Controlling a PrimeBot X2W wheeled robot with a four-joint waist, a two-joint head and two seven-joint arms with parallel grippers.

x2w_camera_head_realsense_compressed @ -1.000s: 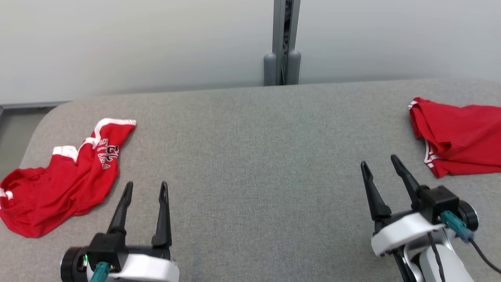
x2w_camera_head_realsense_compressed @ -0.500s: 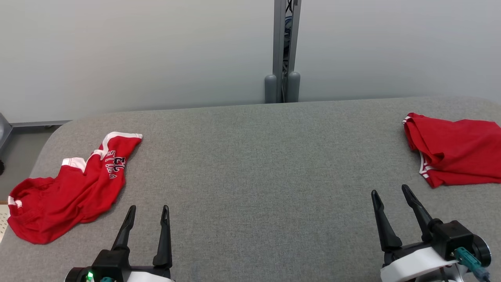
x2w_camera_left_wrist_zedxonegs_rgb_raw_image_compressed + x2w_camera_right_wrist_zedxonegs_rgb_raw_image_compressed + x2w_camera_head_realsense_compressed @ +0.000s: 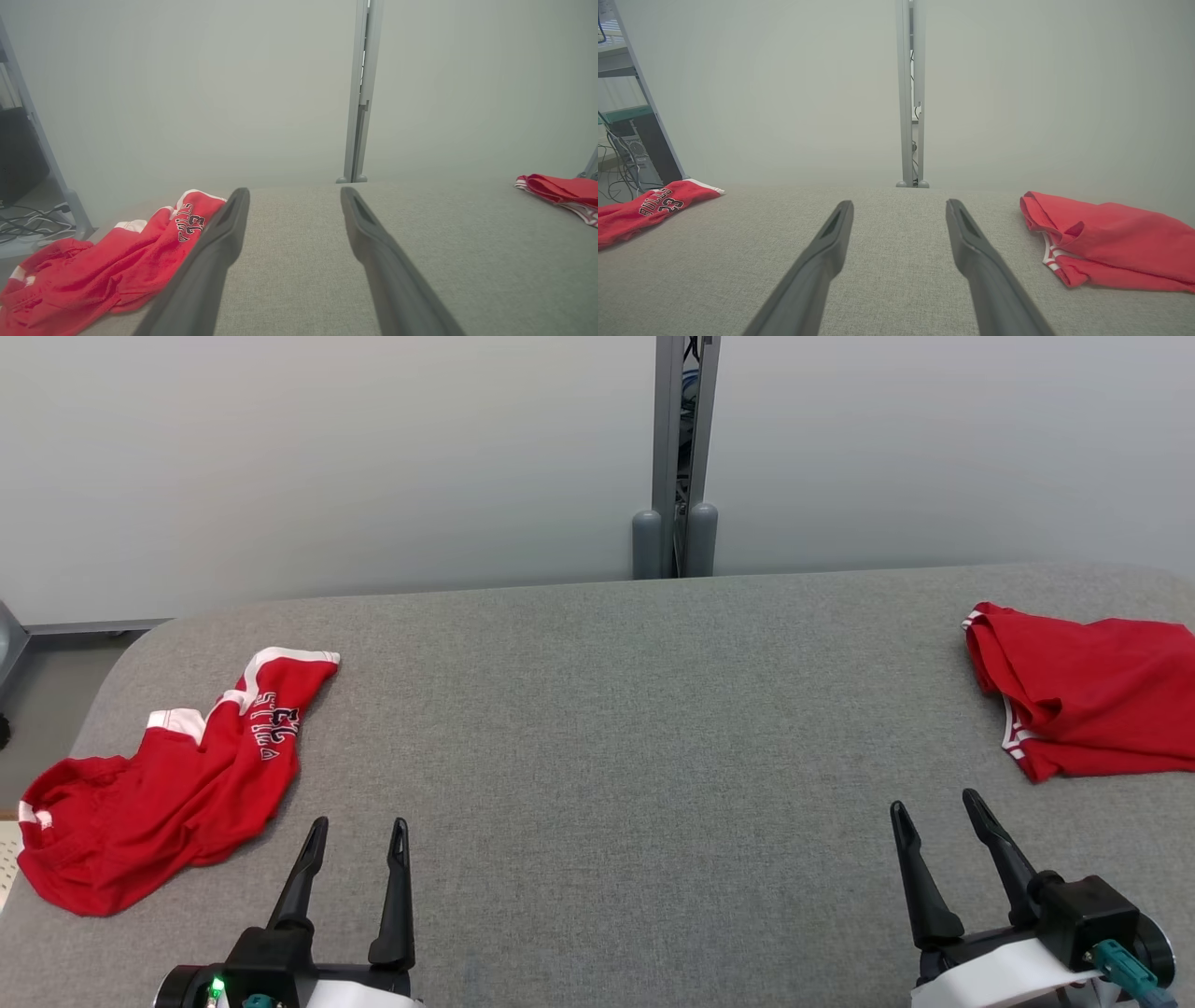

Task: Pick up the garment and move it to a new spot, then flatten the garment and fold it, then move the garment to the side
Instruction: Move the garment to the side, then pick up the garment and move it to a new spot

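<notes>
1. The left end effector (image 3: 360, 823) hovers above the near left of the grey fabric-covered worktop (image 3: 616, 728), its two dark fingers spread apart and pointing away from the robot, with nothing between them.
2. The right end effector (image 3: 934, 800) sits at the near right, its fingers likewise parted and empty, leaning slightly to the left in the head view.
3. A crumpled red garment (image 3: 159, 803) lies in a loose heap on the worktop's left side, close to the rounded left edge. It has white trim, and dark lettering shows on the part stretched toward the far side.
4. This garment lies just to the left of the left end effector and is not touching it. In the left wrist view the left finger (image 3: 219, 247) overlaps the cloth's edge, with bare worktop between the two fingers.
5. A folded red garment (image 3: 1092, 691) rests flat at the far right of the worktop, a white-striped hem along its near left corner. It lies beyond the right end effector and to its right, apart from the fingers.
6. The middle of the worktop between the two garments is bare grey fabric.
7. Behind the worktop stands a pale wall (image 3: 373, 457), split by a grey upright post (image 3: 674, 448) with two rounded feet at its base.
</notes>
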